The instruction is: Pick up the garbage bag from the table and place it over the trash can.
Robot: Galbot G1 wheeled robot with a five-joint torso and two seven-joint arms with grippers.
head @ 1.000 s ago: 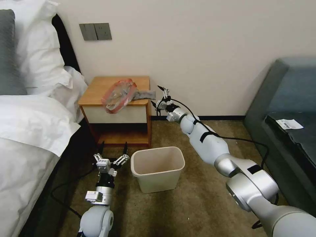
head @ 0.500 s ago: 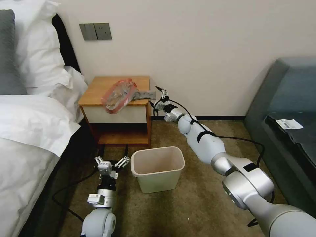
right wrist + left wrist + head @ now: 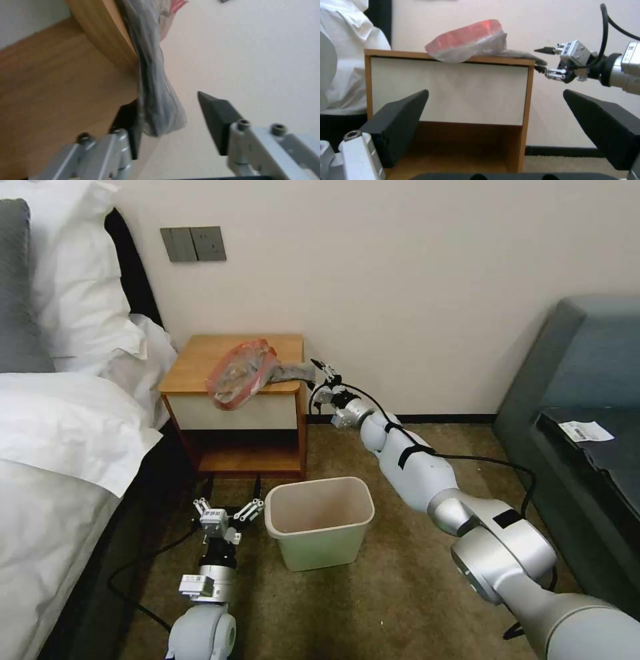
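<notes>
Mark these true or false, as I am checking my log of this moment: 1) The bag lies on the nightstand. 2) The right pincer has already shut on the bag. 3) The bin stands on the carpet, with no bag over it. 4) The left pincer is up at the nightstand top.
1) True: the bag lies on the nightstand, its grey tail overhanging the edge.
2) False: the right pincer is open, its fingers either side of the tail.
3) True: the bin is bare.
4) False: the left pincer is low, open, beside the bin.

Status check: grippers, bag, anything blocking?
Right gripper open around bag tail at table edge. Left gripper open, low beside bin. Nothing blocking.
</notes>
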